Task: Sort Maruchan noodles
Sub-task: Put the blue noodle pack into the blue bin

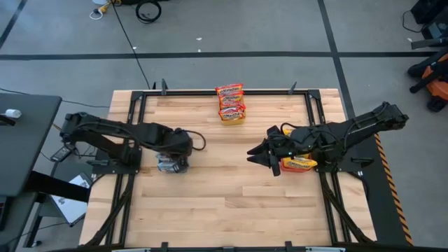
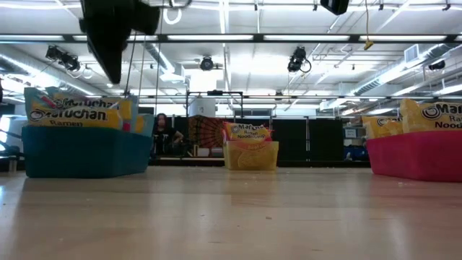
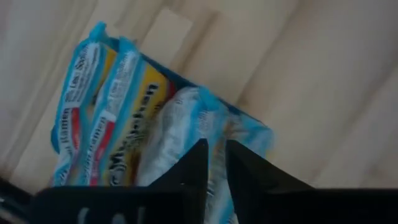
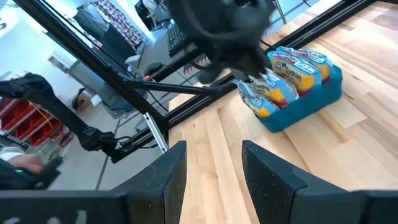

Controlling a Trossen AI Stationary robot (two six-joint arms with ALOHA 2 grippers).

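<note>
Three bins hold Maruchan noodles packets. The blue bin (image 4: 305, 102) at the table's left holds blue-and-white packets (image 4: 292, 65) standing on edge. My left gripper (image 3: 214, 155) points down over this bin (image 1: 168, 166), its fingers nearly together at the top edge of one packet (image 3: 180, 118). The yellow bin (image 2: 251, 153) stands at the far middle, with packets (image 1: 230, 98) in it. The red bin (image 2: 415, 155) at the right holds yellow-orange packets (image 1: 299, 164). My right gripper (image 4: 211, 162) hovers open beside the red bin (image 1: 283, 166), holding nothing. My left gripper comes from above, pointing down, with its fingertips (image 3: 200, 152) at the upper crinkled edge (image 3: 208, 115) of a blue-and-white packet that stands in the blue bin. Whether the fingers touch or pinch that edge, I cannot tell.
A black metal frame (image 1: 140, 105) runs along the table's far, left and right sides. The bare wooden tabletop (image 1: 224, 189) lies between the arms and toward the near edge. A person (image 2: 162, 133) sits in the room far behind the table.
</note>
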